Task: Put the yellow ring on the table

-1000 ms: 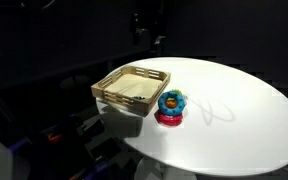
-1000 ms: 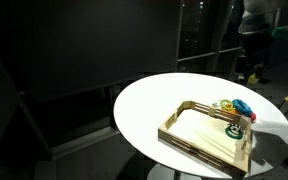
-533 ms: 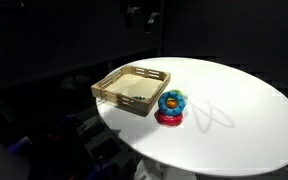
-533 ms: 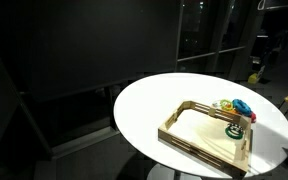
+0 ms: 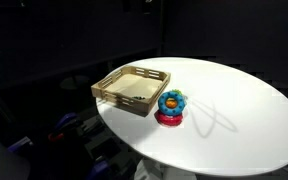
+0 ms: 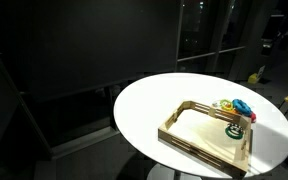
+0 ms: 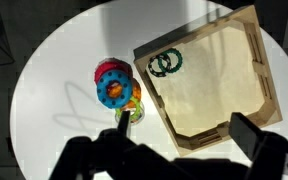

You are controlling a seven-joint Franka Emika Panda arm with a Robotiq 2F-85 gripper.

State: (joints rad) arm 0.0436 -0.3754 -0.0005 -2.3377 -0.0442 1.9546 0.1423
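Note:
The yellow ring point(image 7: 135, 106) lies in a small stack on the white table point(image 7: 54, 90), next to a blue ring with an orange centre point(image 7: 114, 90), beside a red ring point(image 7: 109, 69). The stack sits just outside the wooden tray point(image 7: 268, 82). In both exterior views the yellow ring point(image 5: 164, 108) point(image 6: 224, 104) shows, behind the blue one in the first and to its left in the second. My gripper point(image 7: 186, 122) is open and empty, high above the tray's near corner and the stack. It is almost out of frame in the first exterior view.
Two linked rings, one green and one black and white, lie inside the tray by its corner, and also show in an exterior view point(image 6: 236, 127). The table point(image 5: 244, 120) is round, with dark surroundings past its edge. The gripper's shadow point(image 5: 216, 118) falls beside the stack.
The arm has risen and almost left the top of the exterior view. The rings and the tray have not moved.

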